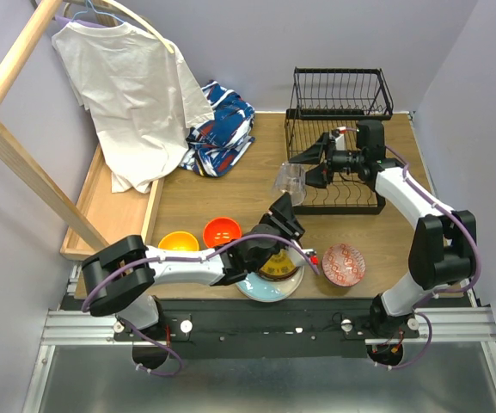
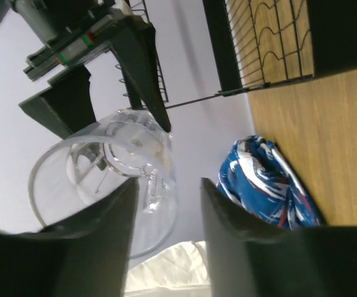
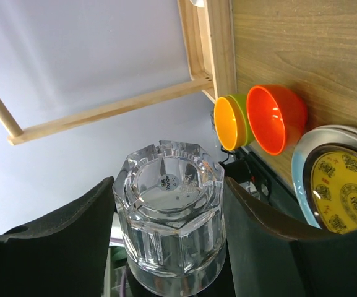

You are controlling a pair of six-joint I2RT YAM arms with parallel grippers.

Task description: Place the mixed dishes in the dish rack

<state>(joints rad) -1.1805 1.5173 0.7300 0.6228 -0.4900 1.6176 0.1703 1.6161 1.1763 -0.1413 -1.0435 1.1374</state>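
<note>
At the far left a white T-shirt (image 1: 131,86) hangs over a shallow wooden tray (image 1: 110,211). A crumpled blue-and-white patterned cloth (image 1: 223,129) lies on the wooden table (image 1: 230,194) beside it. Near the front edge a small yellow-orange bowl (image 1: 179,242) sits nested in a green bowl (image 3: 241,101), with a small orange-red bowl (image 1: 223,231) just beside them. Next comes a yellow-brown patterned plate (image 1: 279,268) stacked on a pale blue plate (image 1: 256,291). Above these the left gripper (image 1: 286,209) reaches up to the clear glass cup (image 1: 289,181), jaws parted, with the cup's wall in the gap. The cup hangs in the air on its side, its base toward the right gripper (image 1: 310,169), whose fingers (image 3: 73,235) press both its sides and grip it. A red floral bowl (image 1: 343,263) lies front right. The black wire two-tier dish rack (image 1: 338,112) stands just behind the cup, at the back right.
</note>
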